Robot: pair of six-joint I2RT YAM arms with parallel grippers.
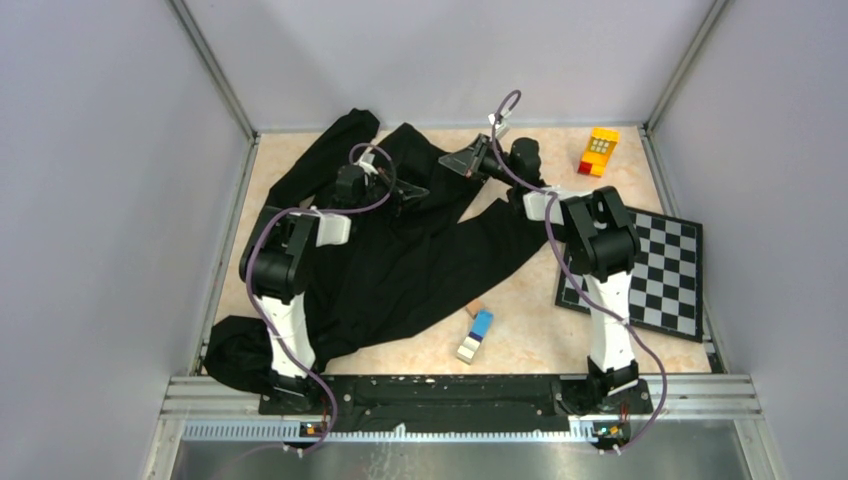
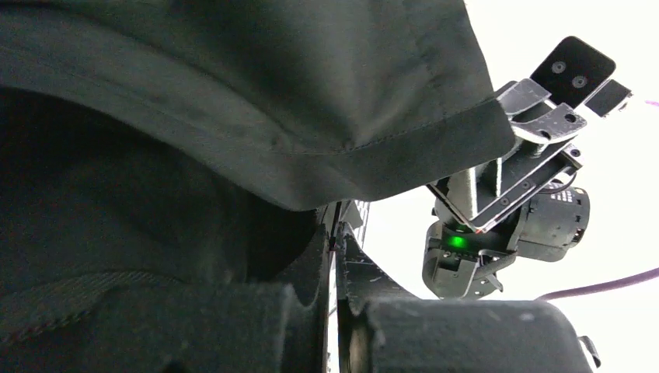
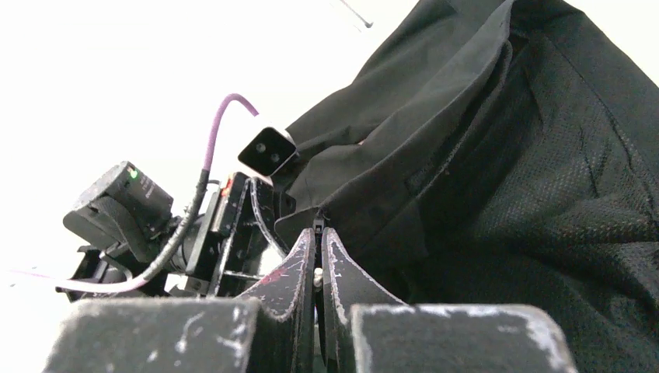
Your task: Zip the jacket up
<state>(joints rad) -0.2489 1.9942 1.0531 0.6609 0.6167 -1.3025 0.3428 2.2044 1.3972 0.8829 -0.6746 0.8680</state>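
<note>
The black jacket (image 1: 400,270) lies rumpled across the left and middle of the table, one sleeve trailing to the near left corner. My left gripper (image 1: 408,190) is over its far part. In the left wrist view its jaws (image 2: 339,233) are pressed together on a thin edge of the jacket (image 2: 233,101), under a stitched hem. My right gripper (image 1: 452,161) is just right of it. In the right wrist view it (image 3: 317,231) is shut on a small dark tab at the edge of the jacket (image 3: 505,155). The zipper teeth are hidden.
A black-and-white chequered board (image 1: 640,270) lies at the right. A yellow and red toy block (image 1: 600,152) stands at the far right. A blue and white block (image 1: 476,335) lies near the front, right of the jacket. Grey walls close in three sides.
</note>
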